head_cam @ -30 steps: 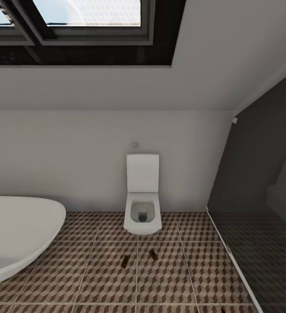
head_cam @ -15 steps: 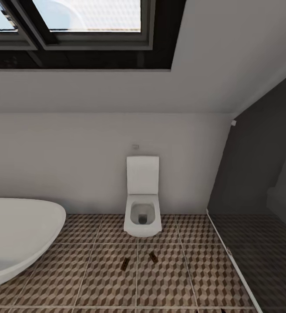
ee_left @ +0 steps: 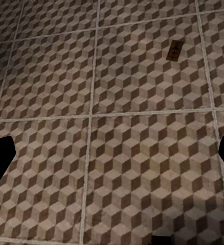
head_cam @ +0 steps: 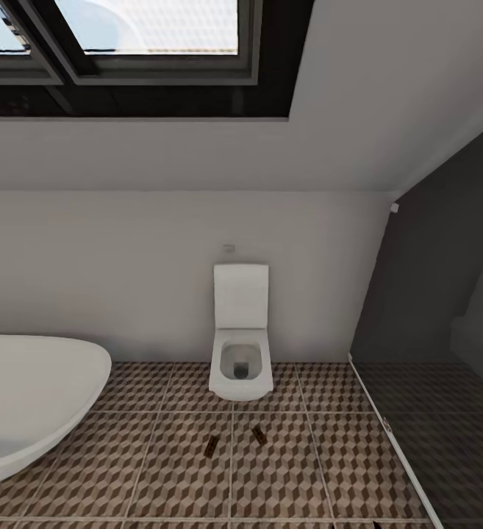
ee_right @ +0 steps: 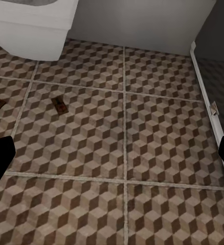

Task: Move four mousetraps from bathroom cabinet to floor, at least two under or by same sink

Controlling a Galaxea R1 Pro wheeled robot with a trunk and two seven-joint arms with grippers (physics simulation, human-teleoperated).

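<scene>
- Two mousetraps lie flat on the bathroom floor [head_cam: 160, 470] in front of the toilet [head_cam: 241, 364], each on its own tile with a pale grout line running between them.
- The left mousetrap [head_cam: 211, 444] sits slightly farther from the toilet than the right mousetrap [head_cam: 258, 434]; the two are near each other but apart, and each is turned at a slant to the grout lines.
- The toilet stands against the white back wall, its lid raised.
- The rounded white bathtub [head_cam: 28, 400] stands on the tiles at the floor's left edge, well apart from the traps.
- A dark glass screen [head_cam: 432, 308] closes off the floor's right edge, its pale sill running along the tiles.
- A dark-framed window [head_cam: 138, 51] is set in the sloped ceiling above.
- In the left wrist view one trap lies on the cube-pattern tiles; the right wrist view shows both traps near the toilet's base.
- Left gripper [ee_left: 112, 153]: dark fingertips at both picture edges, jaws spread wide, nothing between them.
- Right gripper [ee_right: 112, 155]: likewise spread wide, holding nothing, over bare tiles.
</scene>
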